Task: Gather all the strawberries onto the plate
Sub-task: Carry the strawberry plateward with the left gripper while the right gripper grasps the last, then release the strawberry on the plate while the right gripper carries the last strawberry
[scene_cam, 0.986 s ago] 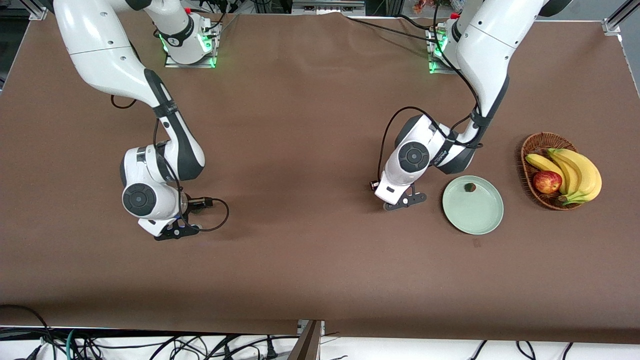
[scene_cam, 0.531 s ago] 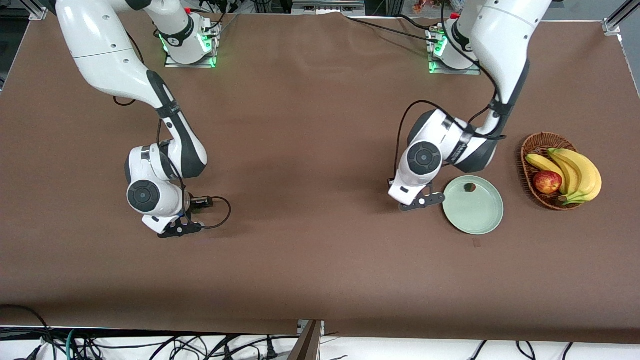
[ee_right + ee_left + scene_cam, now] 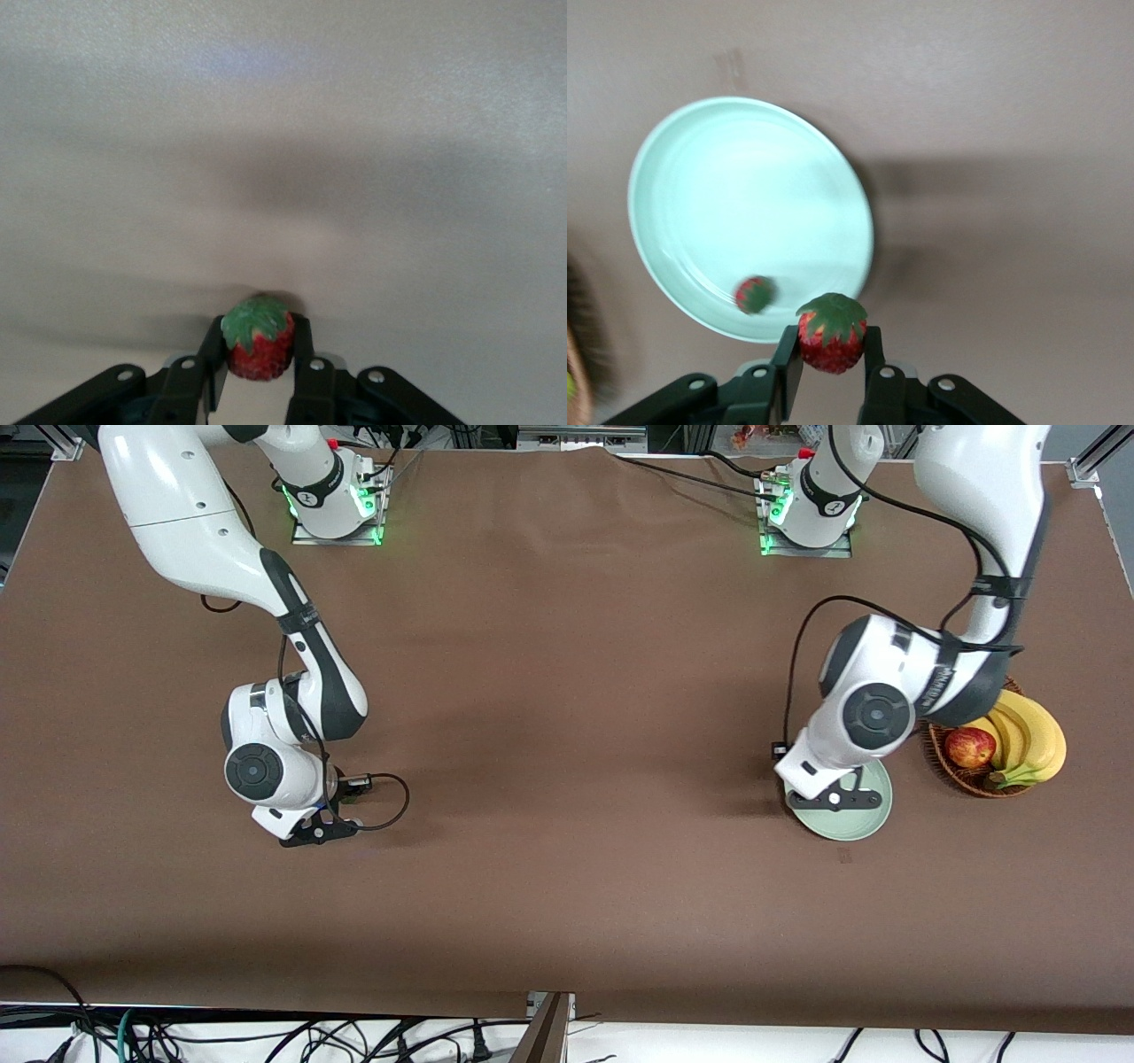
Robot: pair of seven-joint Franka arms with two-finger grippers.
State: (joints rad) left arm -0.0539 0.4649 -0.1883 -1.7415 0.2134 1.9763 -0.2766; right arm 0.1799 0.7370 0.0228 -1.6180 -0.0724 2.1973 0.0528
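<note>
Wrist views show what the front view hides: a strawberry [image 3: 830, 335] clamped in the left pincer [image 3: 830, 354], another strawberry [image 3: 258, 338] clamped in the right pincer [image 3: 258, 359], both with green caps facing the cameras. Left pincer [image 3: 837, 797] hangs over the plate [image 3: 873, 819] beside the basket [image 3: 974, 779] of bananas [image 3: 1032, 735] and apple [image 3: 969, 747]. Third strawberry [image 3: 754, 294] lies in the plate [image 3: 744, 195] near its rim. Right pincer [image 3: 310, 831] sits low at the tabletop [image 3: 567, 691], toward the right arm's end.
</note>
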